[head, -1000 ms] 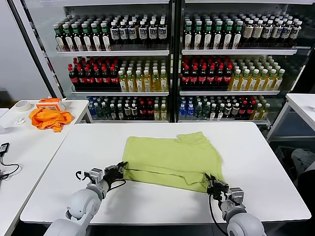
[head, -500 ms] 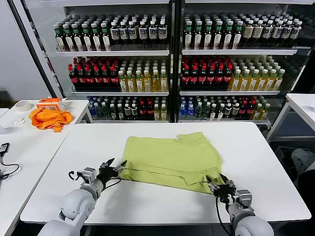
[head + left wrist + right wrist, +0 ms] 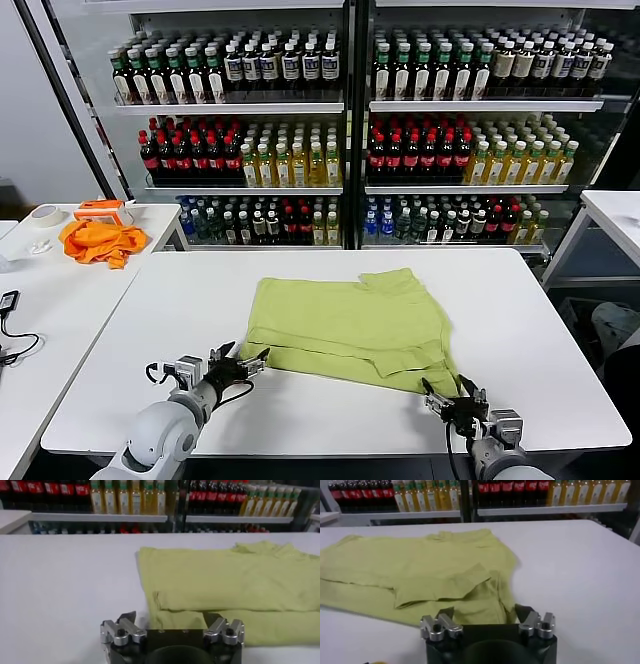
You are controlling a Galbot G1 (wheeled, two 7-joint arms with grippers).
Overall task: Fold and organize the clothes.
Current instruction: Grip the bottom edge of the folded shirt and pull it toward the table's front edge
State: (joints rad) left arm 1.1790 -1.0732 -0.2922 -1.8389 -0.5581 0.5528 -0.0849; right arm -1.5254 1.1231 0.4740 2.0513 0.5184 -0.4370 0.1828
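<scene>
The light yellow-green T-shirt [image 3: 350,322] lies folded flat in the middle of the white table [image 3: 520,310], plain side up, a sleeve folded over at its far right. My left gripper [image 3: 242,363] is open and empty, low over the table at the shirt's near left corner. My right gripper [image 3: 447,401] is open and empty just in front of the near right corner. In the left wrist view the shirt [image 3: 225,580] has its folded near edge between the spread fingers of the gripper [image 3: 170,620]. In the right wrist view the shirt [image 3: 420,565] lies just ahead of the gripper [image 3: 485,612].
A bright orange cloth [image 3: 100,241] and a tape roll [image 3: 45,214] lie on a side table at the left. A black cable [image 3: 12,345] lies on that table's near part. Drink shelves [image 3: 345,110] stand behind. Another white table [image 3: 615,212] is at the right.
Both grippers have opened, let go of the shirt's near edge and drawn back toward the table's front edge. The shirt's near edge now lies flat.
</scene>
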